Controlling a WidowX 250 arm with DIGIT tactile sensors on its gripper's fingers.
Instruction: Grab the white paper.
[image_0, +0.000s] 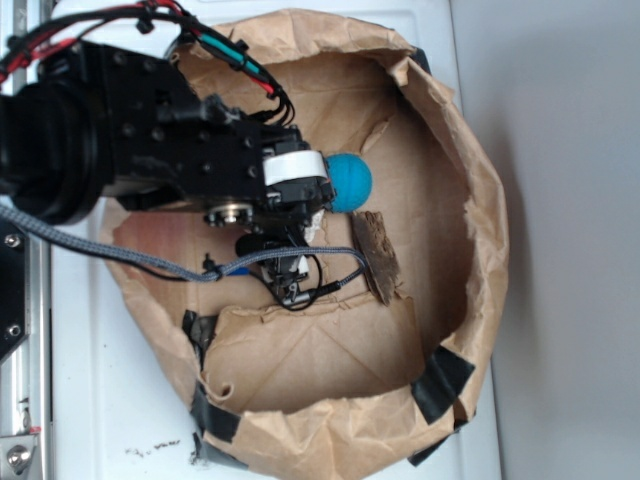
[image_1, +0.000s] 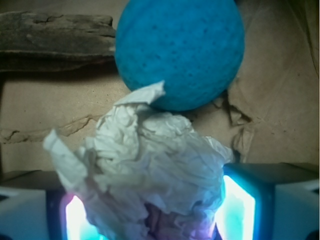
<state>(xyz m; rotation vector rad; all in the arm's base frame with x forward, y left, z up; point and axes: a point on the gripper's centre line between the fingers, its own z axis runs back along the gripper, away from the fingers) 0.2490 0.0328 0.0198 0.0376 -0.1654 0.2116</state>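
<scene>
1. Off-white and wrinkled, the white paper (image_1: 150, 175) fills the nearest part of the wrist view as a crumpled wad, sitting between the two fingers (image_1: 240, 205) of the pincer (image_1: 152, 212), whose inner faces glow cyan and pink on either side of it.
2. The pincer's fingers press against both flanks of the white paper, so it is clamped on the wad; a torn flap of the wad sticks up against the teal ball (image_1: 177, 50).
3. Just beyond the white paper in the wrist view, the teal ball touches or overlaps the wad's upper edge, round and dimpled.
4. Beyond and to the left of the white paper lies a dark, flat piece of bark or wood (image_1: 55, 37), resting on the brown paper floor.
5. In the exterior view only a small pale scrap of the white paper (image_0: 315, 228) shows beneath the black arm (image_0: 150, 140); the teal ball (image_0: 350, 182) sits just right of it, and the dark wood piece (image_0: 378, 255) lies below and to the right.
6. All around the white paper rises the crumpled wall of a brown paper bag lining (image_0: 470, 200), patched with black tape (image_0: 440, 375) at its lower rim.
7. Farthest out, the lining rests on a white bench (image_0: 570, 150).
</scene>
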